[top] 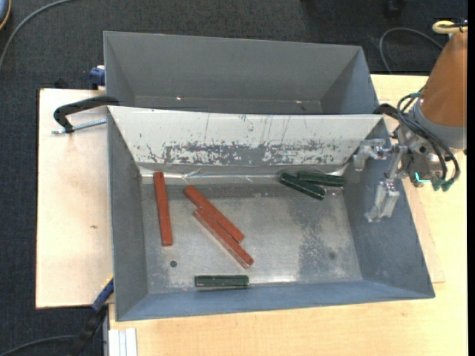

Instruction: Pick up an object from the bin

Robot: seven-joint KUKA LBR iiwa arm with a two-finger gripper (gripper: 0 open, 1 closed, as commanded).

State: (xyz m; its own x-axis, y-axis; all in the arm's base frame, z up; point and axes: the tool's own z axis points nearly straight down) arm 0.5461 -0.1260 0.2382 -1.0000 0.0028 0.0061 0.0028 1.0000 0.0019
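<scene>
Hanging over the right wall of the bin point(390, 254), pincer point(381, 208), opening impossible to tell, dark green sticks point(310, 185) nearest, red bars point(219, 227) further left

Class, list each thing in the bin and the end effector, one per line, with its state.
End effector: over right wall, touching no bar.
Left red bar: flat, alone.
Middle red bars: flat, side by side, touching.
Front dark green bar: flat, alone.
Back dark green bars: overlapping.

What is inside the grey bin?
A red stick on the left, two red sticks touching mid-floor, a dark green stick at the front, dark sticks at the back right. Whatever lies under them is hidden.
</scene>
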